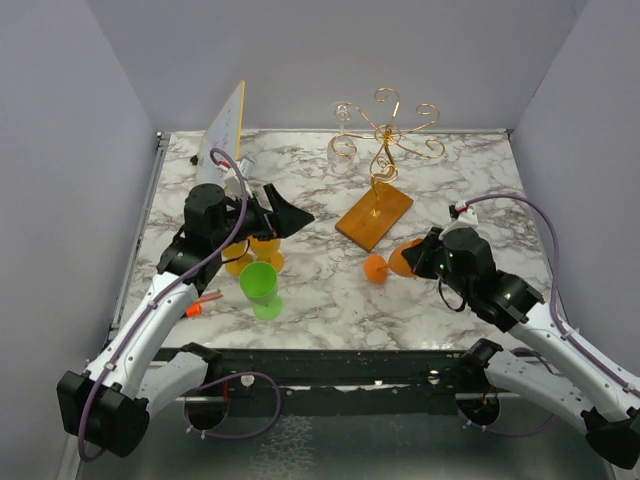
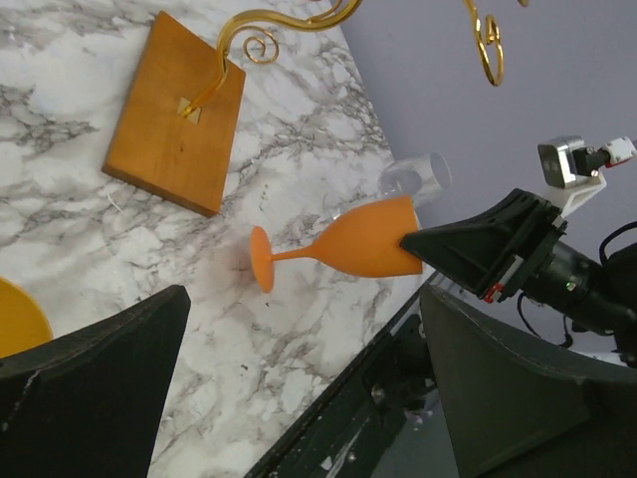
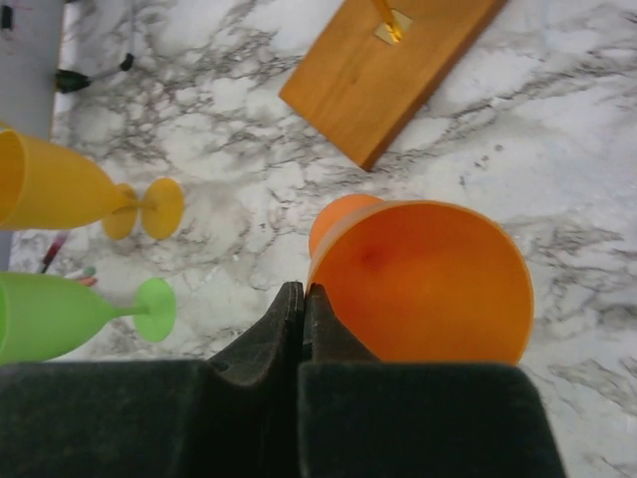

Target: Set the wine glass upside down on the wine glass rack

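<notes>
The orange wine glass is tilted on its side, foot toward the left, well above the marble; it also shows in the left wrist view and the right wrist view. My right gripper is shut on its rim. The wine glass rack is gold wire with curled arms on a brown wooden base, just behind the glass; the base shows in the wrist views. My left gripper is open and empty, left of the base.
Two yellow glasses and a green glass stand by my left arm. A tilted whiteboard stands at the back left. A clear glass is at the rack's left. A marker lies near the front left.
</notes>
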Available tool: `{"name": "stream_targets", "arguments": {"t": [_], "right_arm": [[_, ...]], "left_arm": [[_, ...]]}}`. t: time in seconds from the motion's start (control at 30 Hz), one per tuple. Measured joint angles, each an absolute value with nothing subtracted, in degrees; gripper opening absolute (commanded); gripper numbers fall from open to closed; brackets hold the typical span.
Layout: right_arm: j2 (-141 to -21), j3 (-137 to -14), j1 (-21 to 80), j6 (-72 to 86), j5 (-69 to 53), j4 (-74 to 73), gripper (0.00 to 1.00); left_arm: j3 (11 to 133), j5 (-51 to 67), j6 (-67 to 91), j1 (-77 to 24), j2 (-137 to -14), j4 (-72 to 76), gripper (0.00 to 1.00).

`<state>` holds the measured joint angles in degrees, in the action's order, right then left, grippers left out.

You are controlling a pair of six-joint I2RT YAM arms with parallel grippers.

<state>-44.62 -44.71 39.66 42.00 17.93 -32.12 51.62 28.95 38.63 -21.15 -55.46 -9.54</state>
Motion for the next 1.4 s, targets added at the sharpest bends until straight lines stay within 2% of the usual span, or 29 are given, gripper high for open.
{"name": "stream_targets", "arguments": {"t": [0.1,0.2,0.37,0.63,0.9,1.13,1.17,1.4], "right_arm": [[-43.29,-40.99,39.68,38.46,14.26,-23.40,0.01],[-42.76,-37.98,39.66,34.89,11.07,-14.87,0.01],[-39.90,-32.14,39.68,29.85,8.03,-1.37,0.01],[-36.21,-27.14,39.68,27.03,6.55,13.98,0.01],[-37.30,-24.64,39.68,31.33,6.31,24.05,0.01],[-40.07,-23.05,39.68,37.43,6.35,31.86,0.01],[-40.51,-23.00,39.68,38.17,6.35,32.91,0.01],[-43.29,-22.96,39.68,43.66,6.35,38.76,0.01]], "left_arm": [[48.88,29.21,44.14,-21.74,-56.47,-5.65,0.98],[47.48,29.15,49.69,-23.29,-57.87,-2.20,0.93],[48.01,28.34,56.69,-28.91,-63.83,1.80,0.91],[48.16,18.83,67.07,-35.97,-68.10,3.44,0.90],[45.19,7.11,81.32,-38.02,-68.27,6.74,0.99],[45.19,-0.99,86.00,-40.14,-67.81,10.00,0.99],[45.19,-1.65,86.28,-40.27,-67.81,10.39,0.98],[45.52,-5.72,89.95,-41.87,-68.40,11.92,0.75]]}}
